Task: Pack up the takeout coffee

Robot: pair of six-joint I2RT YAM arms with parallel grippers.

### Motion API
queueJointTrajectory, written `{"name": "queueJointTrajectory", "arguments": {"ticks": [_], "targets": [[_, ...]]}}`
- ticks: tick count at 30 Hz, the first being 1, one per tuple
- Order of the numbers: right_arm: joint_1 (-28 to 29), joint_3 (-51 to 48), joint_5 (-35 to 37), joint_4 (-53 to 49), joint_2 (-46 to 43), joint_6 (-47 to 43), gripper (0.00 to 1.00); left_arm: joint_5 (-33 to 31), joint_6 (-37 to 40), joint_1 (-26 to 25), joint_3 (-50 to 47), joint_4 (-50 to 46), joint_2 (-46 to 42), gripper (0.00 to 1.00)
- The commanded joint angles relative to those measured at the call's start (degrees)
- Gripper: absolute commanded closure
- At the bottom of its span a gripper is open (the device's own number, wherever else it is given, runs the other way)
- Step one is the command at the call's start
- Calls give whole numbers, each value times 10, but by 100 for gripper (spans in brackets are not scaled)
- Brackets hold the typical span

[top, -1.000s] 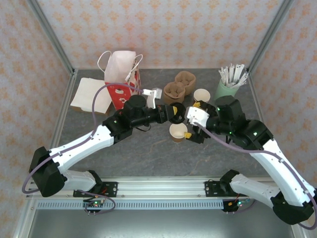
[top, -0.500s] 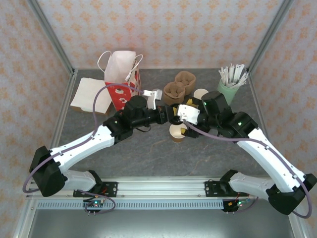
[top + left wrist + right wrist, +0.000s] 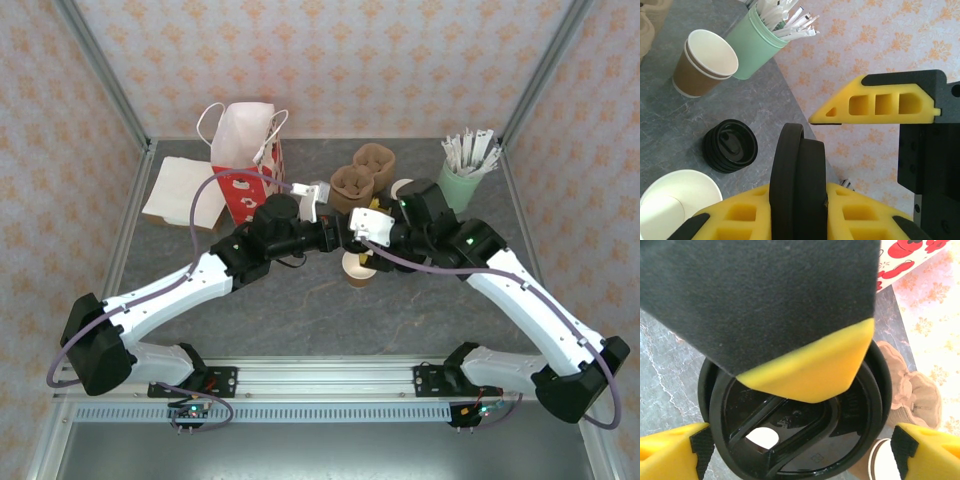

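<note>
The takeout coffee's brown paper cup (image 3: 357,268) stands uncovered mid-table; its white inside (image 3: 670,207) shows below the left gripper. My left gripper (image 3: 342,232) (image 3: 799,202) is shut on the rim of black lids (image 3: 797,170), seemingly two nested, held on edge above the cup. My right gripper (image 3: 364,238) (image 3: 800,452) faces the same black lid (image 3: 800,435), jaws open, one finger (image 3: 670,447) at each side of the rim. The left gripper's yellow-tipped finger (image 3: 810,375) crosses the lid's top.
A stack of black lids (image 3: 730,146) lies on the table beside nested brown cups (image 3: 702,62) (image 3: 403,187). Behind stand a mint-green cup of stirrers (image 3: 460,180), the pulp carrier (image 3: 360,178), a red-and-white bag (image 3: 245,160) and a white paper packet (image 3: 185,190).
My right arm has swung left from beside the cup up to the lid in the left gripper, and its jaws have narrowed slightly. The left arm has barely moved.
</note>
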Motion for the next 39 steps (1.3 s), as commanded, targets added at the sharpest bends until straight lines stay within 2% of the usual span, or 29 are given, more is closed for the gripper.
{"name": "queueJointTrajectory", "arguments": {"ticks": [1, 6, 17, 30, 33, 39], "targets": [[3, 22, -16, -8, 4, -6, 11, 8, 5, -5, 1, 11, -2, 82], [3, 26, -27, -12, 6, -6, 16, 8, 7, -6, 1, 10, -2, 82], [3, 33, -62, -9, 11, 3, 19, 8, 13, -9, 4, 8, 4, 82], [3, 33, -58, -21, 15, 14, 27, 4, 11, -9, 3, 6, 3, 81], [3, 32, -50, -30, 15, 13, 27, 2, 10, -9, 5, 3, 3, 74], [3, 19, -31, -47, 17, 9, 27, -8, 8, -10, 5, -2, -4, 46]]}}
